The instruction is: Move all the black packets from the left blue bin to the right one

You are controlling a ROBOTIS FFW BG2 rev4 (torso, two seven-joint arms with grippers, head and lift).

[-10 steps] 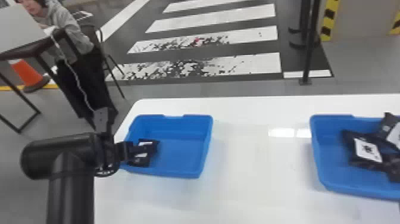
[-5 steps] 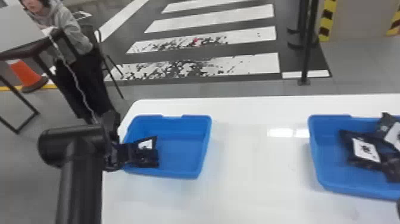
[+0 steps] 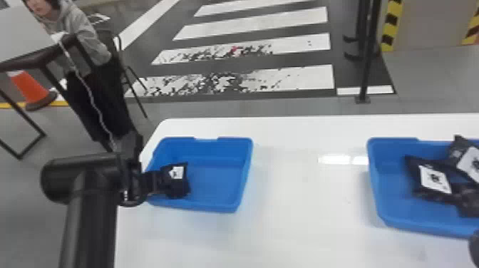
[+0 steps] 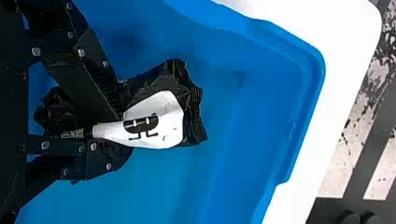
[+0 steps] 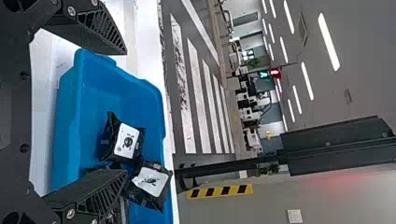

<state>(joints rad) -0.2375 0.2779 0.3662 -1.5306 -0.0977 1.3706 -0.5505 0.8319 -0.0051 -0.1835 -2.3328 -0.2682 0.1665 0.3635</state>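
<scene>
The left arm [image 3: 92,214] stands on the near left of the left blue bin [image 3: 205,206], its left gripper [image 3: 165,181] angled over that bin's left side. The gripper is closed down on a black packet [image 4: 159,121], pinched between its two fingers. The packet lies inside the left blue bin, in its left part, with a white label showing and crumpled film around it. More black film lies behind the fingers; whether it belongs to the same packet cannot be told.

The white table [image 3: 295,214] extends to the right of the left blue bin. Well apart on that side sits the right blue bin [image 3: 420,226], holding several black packets [image 3: 433,180], two with white labels, bunched and partly overlapping.

The right gripper [image 5: 126,113] is empty and spread wide, well to the right of the left blue bin. A dark part of the right arm [image 3: 474,246] enters there too.

Beyond the left blue bin are white floor stripes [image 3: 299,17], a black post [image 3: 369,64] farther right and an orange cone [image 3: 28,89] to the left.
</scene>
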